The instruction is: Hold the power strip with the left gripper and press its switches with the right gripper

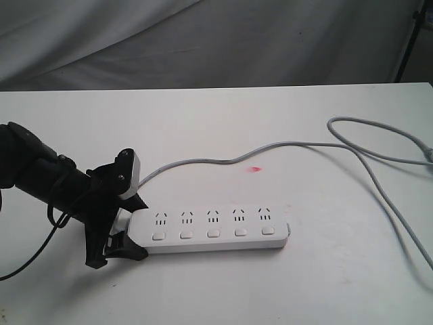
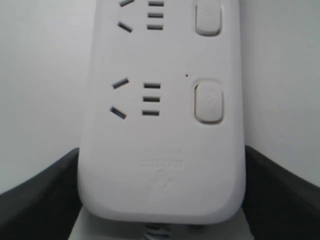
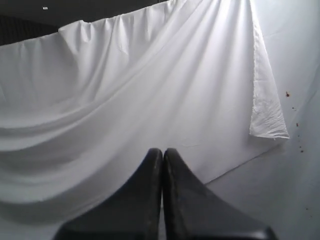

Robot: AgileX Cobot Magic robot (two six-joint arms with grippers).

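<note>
The white power strip (image 1: 213, 230) lies flat near the front of the table, its five sockets in a row. Its switches (image 1: 213, 233) run along the near side, one under each socket. My left gripper (image 1: 135, 229) is shut on the strip's left end, one black finger on each long side. The left wrist view shows the strip's rounded end (image 2: 162, 150) between the two fingers (image 2: 40, 195), with one switch (image 2: 209, 102) close by. My right gripper (image 3: 162, 152) is shut and empty, facing a white cloth; it is outside the exterior view.
The strip's grey cord (image 1: 284, 144) runs back from the left end, crosses the table and loops at the right (image 1: 385, 196). A small red spot (image 1: 255, 169) lies behind the strip. A white draped cloth (image 1: 203, 40) hangs behind the table.
</note>
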